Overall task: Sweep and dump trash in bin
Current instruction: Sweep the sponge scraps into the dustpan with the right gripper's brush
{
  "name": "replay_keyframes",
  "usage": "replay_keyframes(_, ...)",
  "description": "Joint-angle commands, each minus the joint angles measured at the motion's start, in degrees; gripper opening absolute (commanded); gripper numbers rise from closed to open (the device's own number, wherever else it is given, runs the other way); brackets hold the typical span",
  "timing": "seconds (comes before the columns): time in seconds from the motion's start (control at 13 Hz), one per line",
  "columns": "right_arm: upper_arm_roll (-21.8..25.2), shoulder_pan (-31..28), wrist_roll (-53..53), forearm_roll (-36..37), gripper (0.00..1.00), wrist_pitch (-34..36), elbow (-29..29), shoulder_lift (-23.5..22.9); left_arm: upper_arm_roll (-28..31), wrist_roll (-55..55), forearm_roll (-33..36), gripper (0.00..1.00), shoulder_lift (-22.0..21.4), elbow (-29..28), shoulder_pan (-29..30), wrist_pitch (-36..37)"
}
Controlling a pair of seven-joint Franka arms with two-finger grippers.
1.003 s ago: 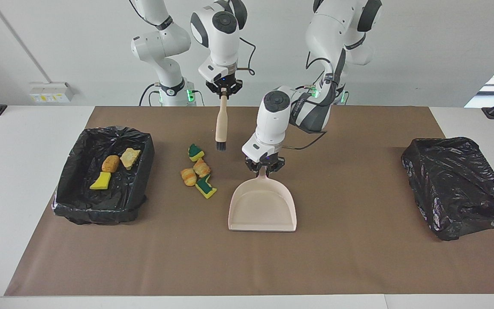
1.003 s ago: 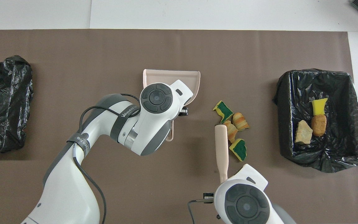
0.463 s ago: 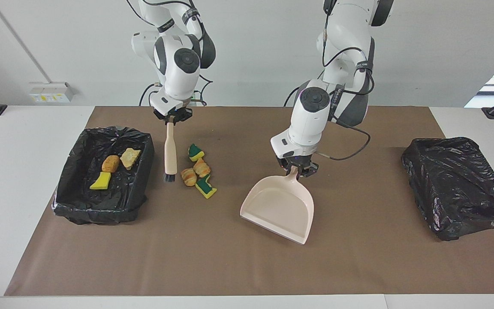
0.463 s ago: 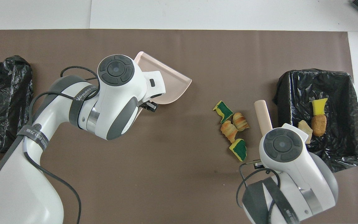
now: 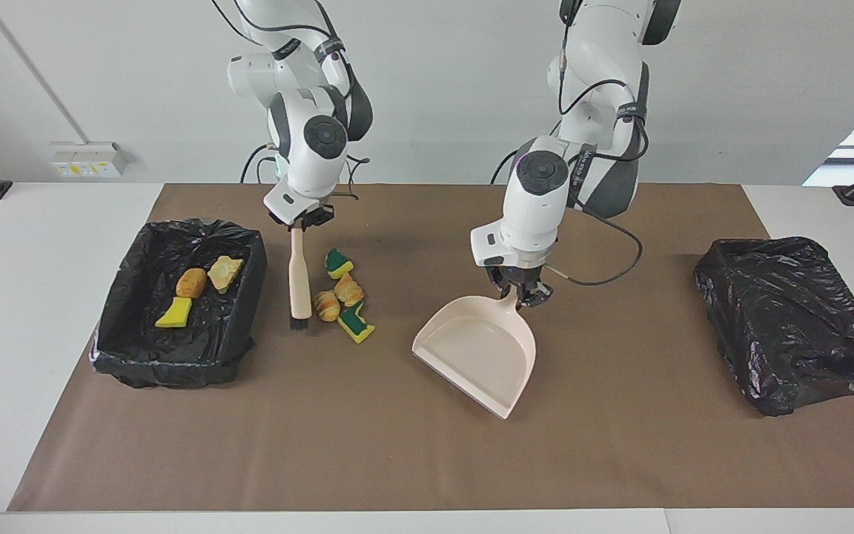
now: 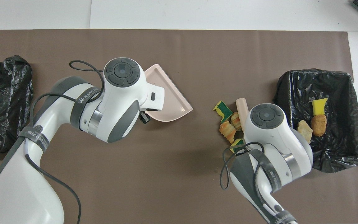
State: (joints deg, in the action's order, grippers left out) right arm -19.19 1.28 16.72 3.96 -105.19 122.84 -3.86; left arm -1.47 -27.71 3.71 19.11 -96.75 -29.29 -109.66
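Observation:
Several bits of trash (image 5: 343,294) lie in a tight pile on the brown mat: green-and-yellow sponge scraps and orange bread-like lumps (image 6: 228,129). Three more bits (image 5: 191,282) lie in the black-lined bin (image 5: 175,367) at the right arm's end. My right gripper (image 5: 298,225) is shut on the handle of the beige brush (image 5: 299,274). The brush hangs upright between bin and pile, bristles down at the mat. My left gripper (image 5: 517,295) is shut on the handle of the beige dustpan (image 5: 475,352). The pan's mouth is angled toward the pile, a gap away. In the overhead view both grippers are hidden under their wrists.
A second black bin bag (image 5: 790,319) sits crumpled at the left arm's end of the table. The brown mat (image 5: 620,460) covers most of the table, with white table edge around it.
My right arm has carried the brush from the robots' side of the pile round to between pile and bin, and lowered it. My left arm has swung the dustpan away and turned its mouth toward the pile.

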Motion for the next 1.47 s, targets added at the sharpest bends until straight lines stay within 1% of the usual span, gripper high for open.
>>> replay_keyframes(0.0,-0.68,1.61,0.42,-9.9,0.0,0.95,-7.07,-5.45,0.33,-5.5,2.7,0.0,-7.4,-11.23,-3.13,-1.95)
replay_keyframes(0.08,-0.68,2.58,1.03,-13.5,0.0,1.3,-8.83,-5.9,0.24,-6.9,4.01,0.0,-8.72,-13.44,-3.84,-2.4)
replay_keyframes(0.15,-0.68,3.02,3.04,-17.02,0.0,2.87,-10.76,-6.25,0.24,-8.83,4.2,0.0,-9.35,-14.07,-4.11,-1.62)
replay_keyframes(0.23,-0.68,4.25,5.49,-17.23,0.0,4.98,-13.74,-7.56,0.24,-11.29,4.46,0.0,-9.61,-14.6,-4.2,-0.91)
replay_keyframes(0.31,-0.68,4.78,8.3,-16.53,0.0,6.56,-15.77,-7.92,0.24,-11.66,5.94,0.0,-10.83,-16.0,-5.07,-0.39)
replay_keyframes(0.39,-0.33,4.7,9.46,-15.57,0.0,6.67,-15.71,-7.23,0.24,-11.58,8.22,0.0,-12.41,-18.45,-6.82,-1.08)
replay_keyframes(0.46,-0.15,3.83,8.86,-11.73,0.0,7.71,-15.62,-6.44,0.24,-11.49,8.68,0.0,-13.3,-20.12,-7.01,-1.26)
replay_keyframes(0.54,-0.32,3.12,8.16,-5.86,0.0,8.85,-15.62,-6.08,0.24,-11.49,8.68,0.0,-13.39,-20.4,-7.01,-1.26)
replay_keyframes(0.69,-0.41,3.47,6.05,3.91,0.0,9.82,-12.3,-3.63,0.15,-11.4,8.77,0.0,-13.4,-20.4,-7.19,-1.69)
replay_keyframes(0.77,-0.5,3.9,6.57,5.52,0.0,12.18,-10.45,-1.87,0.15,-11.31,8.77,0.0,-13.4,-20.32,-7.45,-1.7)
replay_keyframes(0.85,-0.5,3.82,7.53,5.62,0.0,14.82,-8.0,0.06,-0.02,-11.31,8.77,0.0,-13.4,-20.4,-7.54,-2.66)
replay_keyframes(0.93,-0.5,3.73,7.89,5.71,0.0,14.84,-3.45,2.77,-0.02,-11.31,8.77,0.0,-13.4,-20.49,-7.71,-2.93)
replay_keyframes(1.0,-0.5,3.38,7.89,5.71,0.0,13.36,1.73,6.02,0.07,-11.31,8.77,0.0,-13.4,-20.41,-7.89,-3.02)
replay_keyframes(1.08,-0.5,3.21,7.46,5.53,0.0,10.39,7.44,9.62,-0.02,-11.31,8.77,0.0,-13.4,-20.49,-7.98,-3.36)
replay_keyframes(1.16,-0.59,3.2,6.76,4.4,0.0,8.1,10.63,11.48,-0.02,-11.31,8.77,0.0,-13.4,-20.41,-7.98,-3.11)
replay_keyframes(1.31,-0.5,3.03,2.03,-2.86,0.0,5.19,11.19,11.16,-0.02,-11.31,8.77,0.0,-13.4,-20.4,-7.89,-3.54)
replay_keyframes(1.39,-0.5,2.51,-1.48,-7.52,0.0,2.3,11.19,10.72,-0.02,-11.31,8.77,0.0,-13.31,-20.4,-7.8,-3.63)
